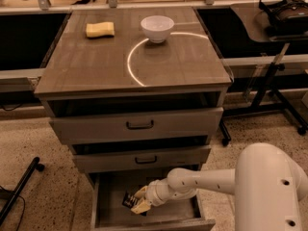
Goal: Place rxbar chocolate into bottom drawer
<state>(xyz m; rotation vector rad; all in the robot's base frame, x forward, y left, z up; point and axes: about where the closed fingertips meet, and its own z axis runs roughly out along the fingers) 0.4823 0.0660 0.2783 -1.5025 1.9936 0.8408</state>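
The bottom drawer (pixel 110 215) of the grey-brown cabinet is pulled open at the bottom of the camera view. My gripper (pixel 139 200) reaches down into it from the right on a white arm. Its pale fingertips (pixel 141 207) are closed on the rxbar chocolate (pixel 129 199), a small dark bar with pale lettering, held just above the drawer floor at the drawer's middle. Part of the bar is hidden by the fingers.
Two upper drawers with black handles (pixel 140 125) sit slightly ajar above. On the cabinet top are a yellow sponge (pixel 100 29) and a white bowl (pixel 157 28). A black stand leg (pixel 21 186) lies on the floor at left; a wheeled table frame (pixel 274 95) stands at right.
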